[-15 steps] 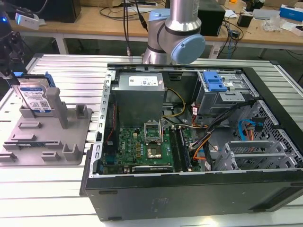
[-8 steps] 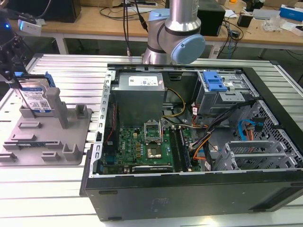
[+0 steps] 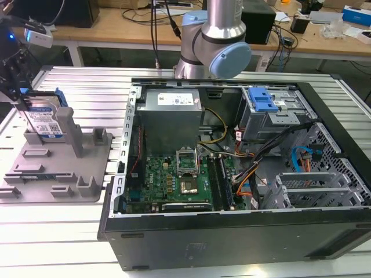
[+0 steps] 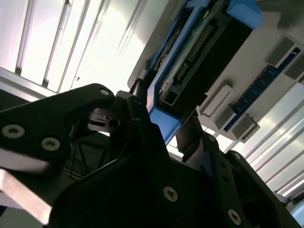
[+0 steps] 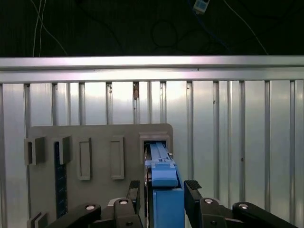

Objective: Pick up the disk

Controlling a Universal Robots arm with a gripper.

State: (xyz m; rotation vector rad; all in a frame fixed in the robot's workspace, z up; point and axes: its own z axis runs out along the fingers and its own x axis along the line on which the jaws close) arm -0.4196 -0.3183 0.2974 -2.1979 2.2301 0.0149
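Observation:
In the exterior view the disk (image 3: 44,120) stands on edge at the exterior view's far left, its white-and-blue label facing the camera. It sits between the upright posts of the grey fixture (image 3: 64,168). My gripper (image 3: 24,105) comes down on its top edge. In the first wrist view the disk's blue rail (image 5: 165,190) runs between the two black fingers (image 5: 192,189), which stand open on both sides. The second wrist view shows the disk (image 4: 199,52) from close up, its connector edge visible, with the gripper (image 4: 164,126) still open around its blue rail.
An open computer case (image 3: 232,174) lies at the exterior view's right of the fixture, with a silver power-supply box (image 3: 171,104), a motherboard (image 3: 174,179) and a blue drive cage (image 3: 264,101). The arm's base (image 3: 211,40) stands behind it. The slatted aluminium table (image 5: 237,142) surrounds the fixture.

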